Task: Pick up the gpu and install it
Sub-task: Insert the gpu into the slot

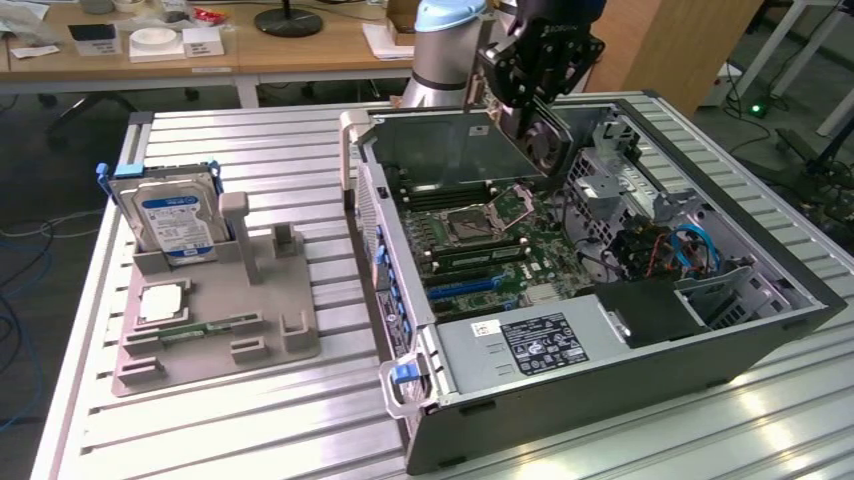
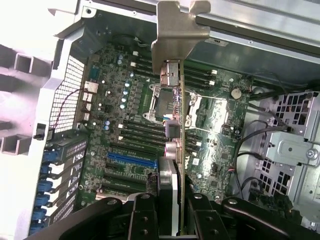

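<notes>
My gripper (image 1: pixel 537 95) hangs over the open computer case (image 1: pixel 747 330) and is shut on the gpu (image 1: pixel 546 142), which points down toward the motherboard (image 1: pixel 494 240). In the wrist view the gpu (image 2: pixel 181 125) is seen edge-on between my black fingers (image 2: pixel 145 212), with its silvery bracket (image 2: pixel 177 35) at the far end by the case wall. It hovers above the board (image 2: pixel 125 100), over the processor socket (image 2: pixel 160 100). A blue expansion slot (image 2: pixel 132 159) lies beside it. The card touches no slot.
A grey parts holder (image 1: pixel 254 330) on the slatted table, at the exterior view's left, carries a silver hard drive (image 1: pixel 174 215), a processor chip (image 1: pixel 160 300) and a memory stick (image 1: pixel 207 327). Inside the case are a power supply (image 1: pixel 534 345), a drive cage (image 2: pixel 295 150) and blue cables (image 1: pixel 694 245).
</notes>
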